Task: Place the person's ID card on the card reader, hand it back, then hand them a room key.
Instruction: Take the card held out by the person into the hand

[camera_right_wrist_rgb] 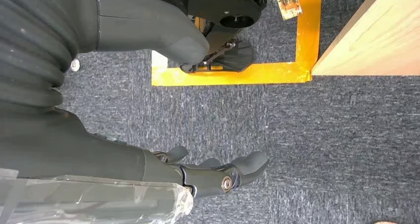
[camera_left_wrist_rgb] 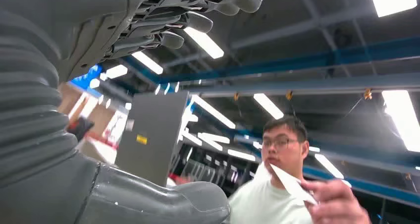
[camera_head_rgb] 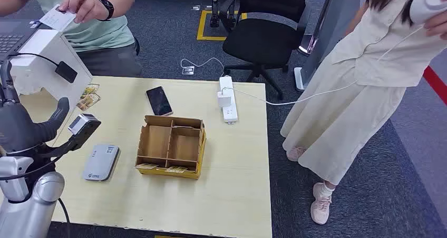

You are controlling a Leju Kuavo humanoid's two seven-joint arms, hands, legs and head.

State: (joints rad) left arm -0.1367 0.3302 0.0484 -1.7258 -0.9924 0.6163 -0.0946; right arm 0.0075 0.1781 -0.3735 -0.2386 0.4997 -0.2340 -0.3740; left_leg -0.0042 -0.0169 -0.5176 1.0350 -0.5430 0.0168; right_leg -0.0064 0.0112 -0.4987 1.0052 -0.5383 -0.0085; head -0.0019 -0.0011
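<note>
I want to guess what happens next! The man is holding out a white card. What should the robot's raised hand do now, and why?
Probably reach the left hand a little further toward the white ID card and take it. The person's hand is offering it, the robot's fingers are apart and empty, and the flat grey card reader on the wooden table has nothing on it.

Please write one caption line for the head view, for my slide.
Left hand raised open beside the table as a person offers a card; reader and box wait.
</note>
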